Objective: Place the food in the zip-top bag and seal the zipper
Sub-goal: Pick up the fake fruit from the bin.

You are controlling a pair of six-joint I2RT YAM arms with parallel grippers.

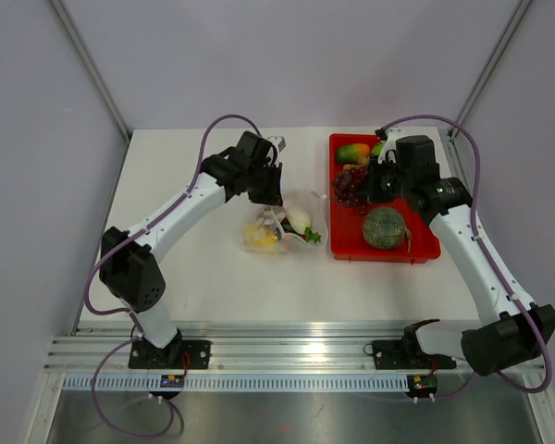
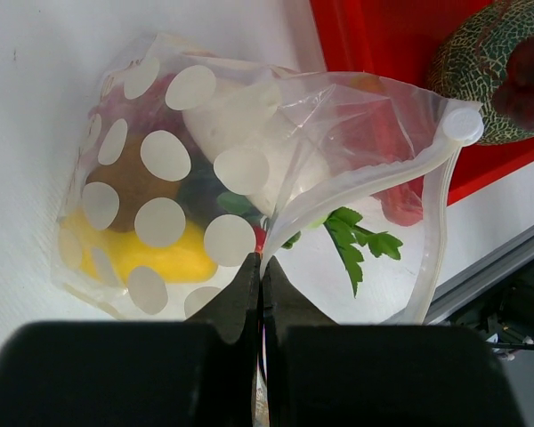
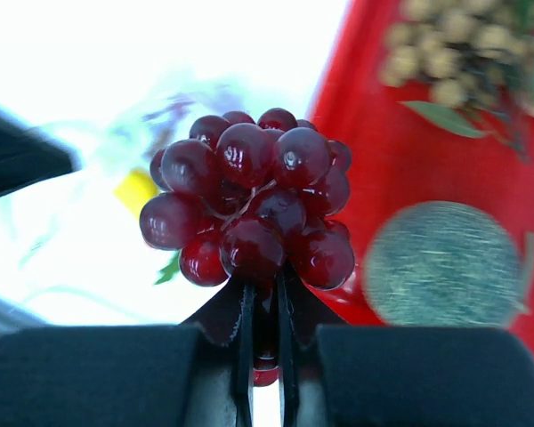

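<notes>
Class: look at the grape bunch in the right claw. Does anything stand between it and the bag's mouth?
Nothing visible stands in the gap. The grape bunch hangs in the right claw near the bag, whose edge the left claw pinches. Only the white vegetable and its green leaves lie in the mouth.

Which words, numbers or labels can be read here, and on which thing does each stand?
None is readable.
The tag under left arm base and the tag under right arm base: too small to read.
The zip-top bag: only white dots, no print.
The red tray and the grape bunch: no print.
</notes>
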